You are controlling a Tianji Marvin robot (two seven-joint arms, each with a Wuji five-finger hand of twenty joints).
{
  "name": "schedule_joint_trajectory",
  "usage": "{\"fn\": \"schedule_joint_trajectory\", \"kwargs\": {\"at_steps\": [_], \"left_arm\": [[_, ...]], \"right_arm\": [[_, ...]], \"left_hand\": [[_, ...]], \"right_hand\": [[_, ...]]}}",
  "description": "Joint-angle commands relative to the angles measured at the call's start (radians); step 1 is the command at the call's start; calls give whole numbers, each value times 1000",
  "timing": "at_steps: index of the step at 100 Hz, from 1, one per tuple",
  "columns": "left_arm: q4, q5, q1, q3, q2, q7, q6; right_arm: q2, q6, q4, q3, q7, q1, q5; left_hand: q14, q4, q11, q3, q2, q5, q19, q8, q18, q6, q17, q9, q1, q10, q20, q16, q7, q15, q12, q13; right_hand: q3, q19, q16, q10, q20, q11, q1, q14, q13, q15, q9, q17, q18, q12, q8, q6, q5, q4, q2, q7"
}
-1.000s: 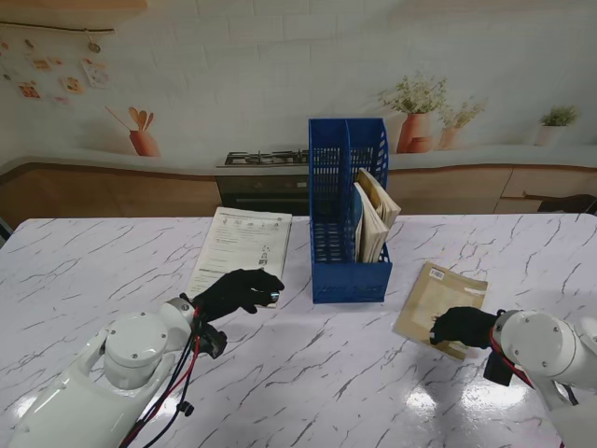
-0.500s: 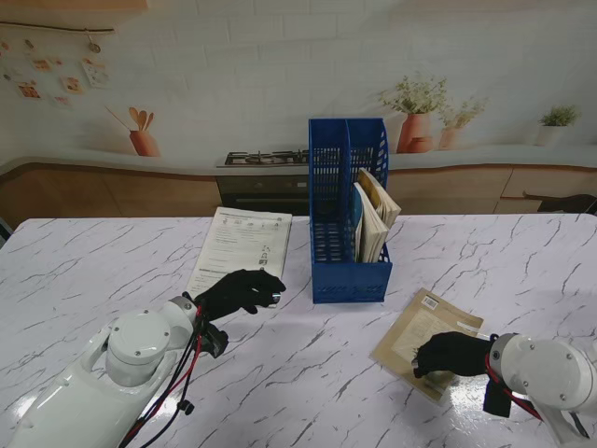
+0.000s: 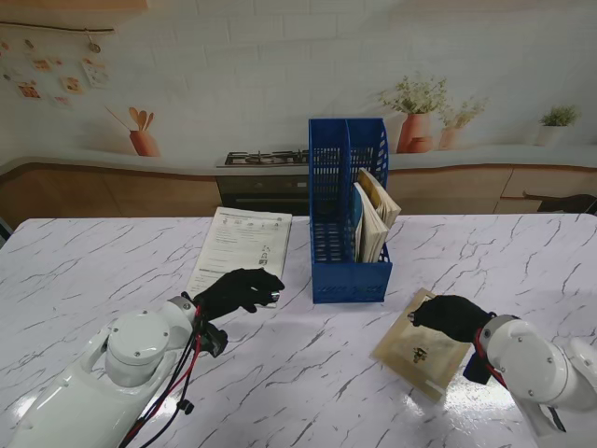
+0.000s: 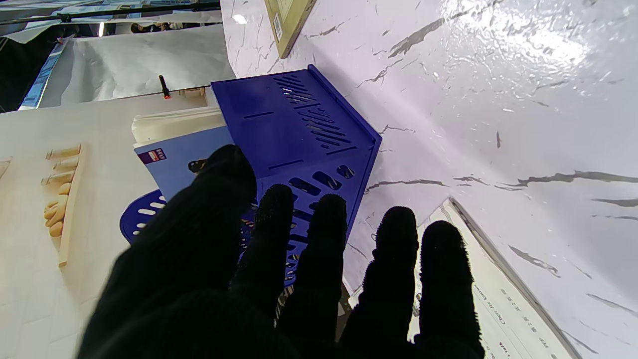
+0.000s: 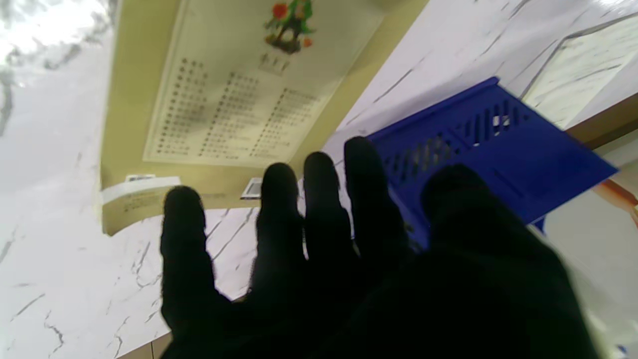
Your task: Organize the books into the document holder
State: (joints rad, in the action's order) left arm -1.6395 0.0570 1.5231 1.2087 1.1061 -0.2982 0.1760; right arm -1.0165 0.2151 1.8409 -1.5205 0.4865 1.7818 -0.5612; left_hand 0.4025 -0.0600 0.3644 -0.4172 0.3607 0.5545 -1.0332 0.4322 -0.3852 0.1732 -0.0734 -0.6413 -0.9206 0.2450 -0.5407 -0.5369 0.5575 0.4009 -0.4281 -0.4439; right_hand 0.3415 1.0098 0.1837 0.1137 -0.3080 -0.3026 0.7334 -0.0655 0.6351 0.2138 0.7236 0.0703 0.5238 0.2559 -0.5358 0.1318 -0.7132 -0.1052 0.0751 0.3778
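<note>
The right robot hand (image 3: 450, 315), fingers spread and flat, is hovering above the tan book (image 3: 418, 347) lying on the worktop (image 3: 308, 373), right of the blue document holder (image 3: 347, 210). Next, it probably needs gripping an edge and lifting. The left robot hand (image 3: 238, 290), fingers loosely extended, is hovering above the white booklet (image 3: 241, 245).

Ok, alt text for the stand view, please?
A blue document holder with books in its right compartment stands mid-table. The right hand hovers above a tan book lying flat; the left hand sits at the near edge of a white booklet.
</note>
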Motion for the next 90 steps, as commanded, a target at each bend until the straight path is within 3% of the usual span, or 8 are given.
{"fn": "schedule_joint_trajectory", "kwargs": {"at_steps": [1, 23, 30, 32, 73, 90], "left_arm": [[8, 9, -2, -3, 7, -9, -28], [10, 13, -4, -6, 8, -10, -21], [10, 14, -5, -7, 7, -12, -21], [11, 14, -6, -7, 7, -12, -22], [8, 19, 3, -2, 10, -1, -22], [5, 23, 11, 2, 11, 3, -20]], "right_arm": [[-11, -17, -68, 22, -24, -33, -4], [1, -24, -165, 82, 23, -100, 10], [6, -24, -178, 99, 51, -111, 28], [8, -25, -180, 103, 60, -113, 33], [24, -120, -137, 153, 131, -77, 110], [24, -181, -120, 186, 122, -71, 134]], "left_hand": [[-30, 16, 2, 28, -29, -7, -3, 16, 22, 3, 2, 17, -14, -11, 1, 3, 7, 9, -5, -6], [-29, 16, 3, 33, -33, -8, -9, 15, 21, 3, 0, 15, -15, -10, -2, 1, 6, 12, -5, -9], [-29, 16, 3, 35, -34, -7, -10, 15, 22, 4, -1, 15, -16, -9, -3, 1, 6, 13, -5, -9], [-28, 16, 3, 35, -32, -5, -11, 16, 21, 3, -1, 14, -18, -8, -3, 1, 7, 13, -5, -10], [-27, 13, 5, 47, -34, 3, -20, 17, 19, 7, -4, 12, -32, -2, -9, -2, 14, 20, -5, -13], [-26, 12, 5, 52, -34, 5, -23, 16, 20, 9, -4, 12, -36, 0, -10, -2, 15, 22, -5, -12]], "right_hand": [[-3, -4, -11, 1, 8, -9, 0, 36, -10, -23, -28, -18, -520, -15, -27, -5, 16, 58, -10, -21], [47, -22, -22, 3, 19, -19, -1, 41, -31, -42, -57, -41, -542, -34, -26, 8, 24, 56, -36, -44], [43, -25, -21, -4, 22, -25, 23, 49, -31, -40, -55, -48, -558, -34, -19, 9, 25, 37, -69, -43], [-1, -24, -19, -5, 23, -32, 59, 51, -36, -37, -60, -53, -564, -34, -7, 10, 27, 28, -90, -40], [-35, -23, -15, -8, 24, -41, 91, 54, -27, -27, -48, -52, -573, -32, 4, 18, 15, 31, -117, -32], [-41, -22, -14, -9, 24, -43, 96, 54, -23, -26, -42, -48, -571, -31, 6, 14, 11, 32, -112, -28]]}}
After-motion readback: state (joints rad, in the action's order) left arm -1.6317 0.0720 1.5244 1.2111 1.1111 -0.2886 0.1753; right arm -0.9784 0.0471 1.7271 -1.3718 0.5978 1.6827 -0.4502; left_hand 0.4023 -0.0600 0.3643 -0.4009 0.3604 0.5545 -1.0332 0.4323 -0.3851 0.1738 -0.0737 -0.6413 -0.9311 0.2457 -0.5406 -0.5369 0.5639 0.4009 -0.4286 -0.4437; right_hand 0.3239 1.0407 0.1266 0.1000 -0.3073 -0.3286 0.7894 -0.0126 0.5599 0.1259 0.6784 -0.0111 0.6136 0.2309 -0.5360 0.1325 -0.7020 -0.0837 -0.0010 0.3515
